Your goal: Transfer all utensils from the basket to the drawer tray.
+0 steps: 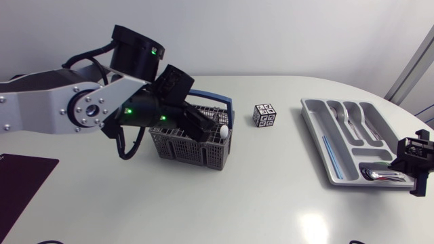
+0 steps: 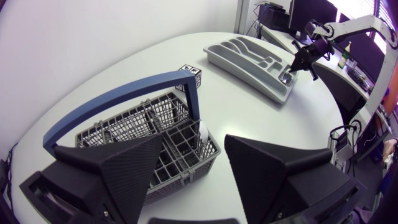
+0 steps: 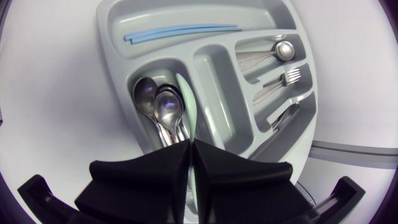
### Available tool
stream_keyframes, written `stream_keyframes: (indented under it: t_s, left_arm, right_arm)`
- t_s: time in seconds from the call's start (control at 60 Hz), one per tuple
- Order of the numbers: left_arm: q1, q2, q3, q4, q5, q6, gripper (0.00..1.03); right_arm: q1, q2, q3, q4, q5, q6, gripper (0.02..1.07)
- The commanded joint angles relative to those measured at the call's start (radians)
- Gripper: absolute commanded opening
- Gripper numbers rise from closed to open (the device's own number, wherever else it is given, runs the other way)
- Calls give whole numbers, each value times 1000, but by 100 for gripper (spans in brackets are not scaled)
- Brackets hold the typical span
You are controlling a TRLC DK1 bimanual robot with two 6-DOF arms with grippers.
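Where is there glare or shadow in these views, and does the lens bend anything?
Head view: a bright reflection on the table near its front edge, faint shadow beside the basket. Left wrist view: fisheye bows the table's edge. Right wrist view: the drawer tray bulges, the spoons carry highlights.

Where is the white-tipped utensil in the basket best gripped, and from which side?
Probably by the white rounded end of the utensil, which rises above the rim of the basket. Bring the left gripper down from above, fingers open on either side: it stands nearly upright, and the mesh walls shut off its lower part.
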Motion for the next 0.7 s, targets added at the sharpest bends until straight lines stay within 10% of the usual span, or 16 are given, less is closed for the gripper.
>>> stream_keyframes:
  t_s: [0.0,0.4,0.683]
  left_arm:
    - [-14,34,-31,14,-11,32,70]
    - [-47,152,24,46,-29,24,70]
    - [-25,243,131,29,-23,-33,70]
  right_arm:
    - [-8,45,-33,22,25,-41,13]
    - [-1,-84,-119,55,20,8,86]
    - [32,-217,-179,5,-38,48,92]
